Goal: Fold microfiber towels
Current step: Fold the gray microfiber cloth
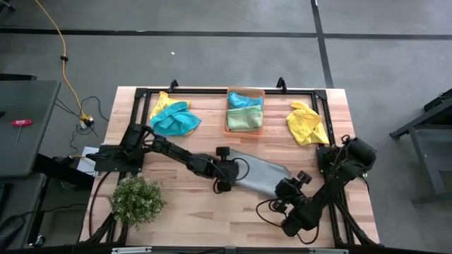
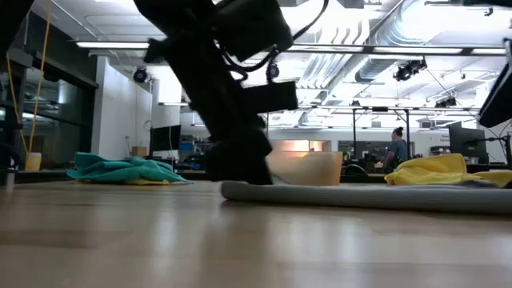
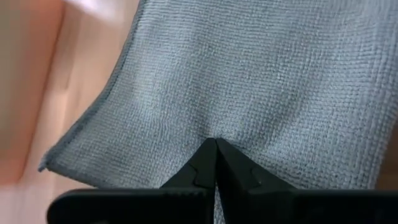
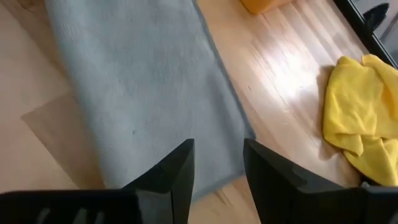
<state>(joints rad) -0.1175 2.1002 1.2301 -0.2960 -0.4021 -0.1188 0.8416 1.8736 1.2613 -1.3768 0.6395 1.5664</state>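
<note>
A grey microfiber towel (image 1: pixel 261 171) lies flat and long across the middle of the table. My left gripper (image 1: pixel 224 180) is shut on its left end. My right gripper (image 4: pixel 217 155) stands open over the towel's right end, one finger above the cloth and one above bare wood near a corner (image 4: pixel 247 135); I cannot tell whether it touches. In the low view the towel (image 2: pixel 368 196) lies flat to the right of the dark left arm. More towels lie at the back: a teal and yellow heap (image 1: pixel 173 116) and a yellow one (image 1: pixel 306 123). My left gripper has its shut fingertips (image 3: pixel 205 163) on the grey towel's left end edge (image 3: pixel 186 140), some way from the corner (image 3: pixel 46 165). It comes from above, slanting down. The cloth puckers slightly at the tips. The towel lies flat on the table; the layers cannot be told.
An orange bin (image 1: pixel 245 113) with a teal and a green towel in it stands at the back centre. A bushy green plant (image 1: pixel 136 200) stands at the near left. A black frame (image 1: pixel 141 95) rims the table's back and sides. Bare wood lies in front of the grey towel.
</note>
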